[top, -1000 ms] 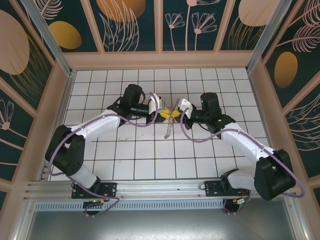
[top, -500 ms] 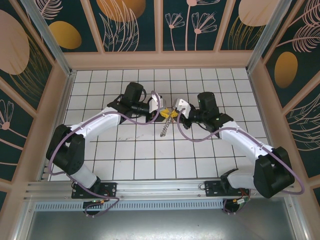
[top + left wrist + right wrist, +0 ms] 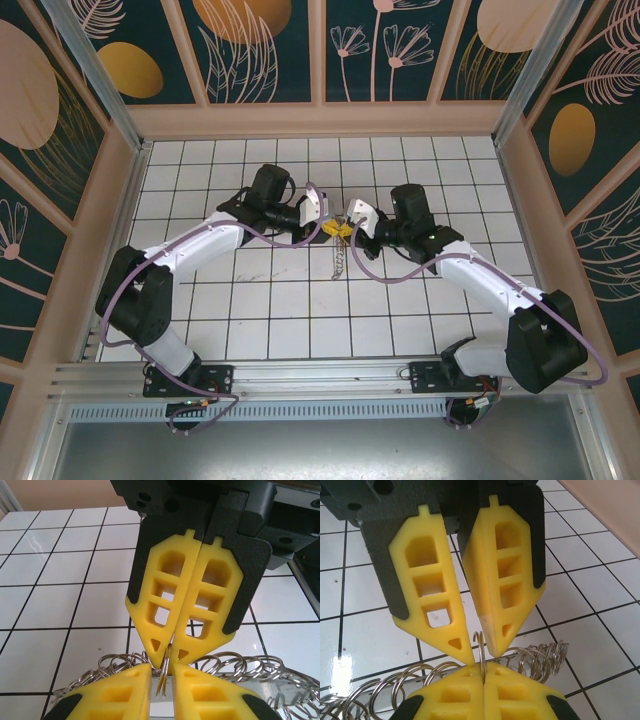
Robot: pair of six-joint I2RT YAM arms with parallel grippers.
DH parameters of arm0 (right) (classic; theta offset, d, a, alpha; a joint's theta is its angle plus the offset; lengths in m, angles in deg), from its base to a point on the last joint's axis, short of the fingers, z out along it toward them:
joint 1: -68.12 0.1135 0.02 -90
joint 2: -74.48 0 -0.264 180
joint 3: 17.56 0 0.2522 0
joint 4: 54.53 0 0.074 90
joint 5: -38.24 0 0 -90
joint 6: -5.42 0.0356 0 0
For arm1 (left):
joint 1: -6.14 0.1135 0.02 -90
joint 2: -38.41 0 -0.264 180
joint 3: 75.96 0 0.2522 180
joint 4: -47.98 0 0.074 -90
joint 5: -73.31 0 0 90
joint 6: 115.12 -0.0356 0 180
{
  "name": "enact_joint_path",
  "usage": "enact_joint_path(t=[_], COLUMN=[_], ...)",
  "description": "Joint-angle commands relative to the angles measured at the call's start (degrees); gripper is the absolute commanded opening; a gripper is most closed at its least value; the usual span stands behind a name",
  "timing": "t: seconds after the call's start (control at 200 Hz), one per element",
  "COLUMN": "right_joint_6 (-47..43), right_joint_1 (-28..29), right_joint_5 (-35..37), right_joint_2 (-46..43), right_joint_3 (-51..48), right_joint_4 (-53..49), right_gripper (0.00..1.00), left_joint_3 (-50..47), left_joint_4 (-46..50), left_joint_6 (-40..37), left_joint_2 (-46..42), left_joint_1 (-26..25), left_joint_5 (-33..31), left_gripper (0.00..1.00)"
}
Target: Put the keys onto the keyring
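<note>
keyring (image 3: 338, 262) being clamped by closed right gripper (image 3: 170, 659), same ring wire being straddled by slightly parted left gripper (image 3: 481, 658), both being held nose to nose

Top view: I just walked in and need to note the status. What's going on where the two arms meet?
Both arms meet tip to tip over the middle of the table. The right gripper is shut on a small metal ring. The left gripper faces it, fingers slightly apart around that same ring. A chain of metal rings trails from that spot toward the near side.
</note>
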Motion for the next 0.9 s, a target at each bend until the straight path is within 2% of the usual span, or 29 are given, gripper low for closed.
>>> enact_joint_path(t=[0.0,0.13,0.24,0.355,0.46,0.561,0.696,0.896], right_joint_6=[-0.7,-0.8,-0.8,-1.3,-0.7,2.0,3.0,4.0], right_joint_1=[0.5,0.5,0.5,0.5,-0.5,-2.9,-3.3,-4.7], right_joint_5=[-0.9,-0.7,-0.6,0.9,0.0,-7.5,-9.6,-11.5], right_joint_2=[-0.6,-0.4,-0.4,-0.6,-1.2,-2.3,-2.7,-3.3], right_joint_3=[2.3,2.3,2.2,1.5,0.1,-2.6,-3.2,-3.6], right_joint_4=[1.8,1.7,1.4,0.9,2.2,6.5,8.2,9.9], right_gripper=[0.00,0.00,0.00,0.00,0.01,0.06,0.10,0.12], left_joint_3=[1.7,1.7,1.7,0.8,-2.1,-5.6,-7.1,-8.9], left_joint_4=[2.1,2.2,2.1,0.8,-5.0,-14.2,-21.4,-29.2], left_joint_6=[-1.4,-1.6,-1.6,-1.2,1.5,6.5,11.2,15.7], left_joint_2=[1.3,1.3,1.0,0.1,-2.0,-4.0,-4.2,-4.4], left_joint_1=[-0.4,-0.4,-0.4,-0.3,-0.4,-0.2,-0.1,-0.2], left_joint_5=[0.0,0.0,0.0,-0.3,0.7,4.6,11.4,16.1], left_gripper=[0.18,0.14,0.00,0.00,0.00,0.00,0.00,0.00])
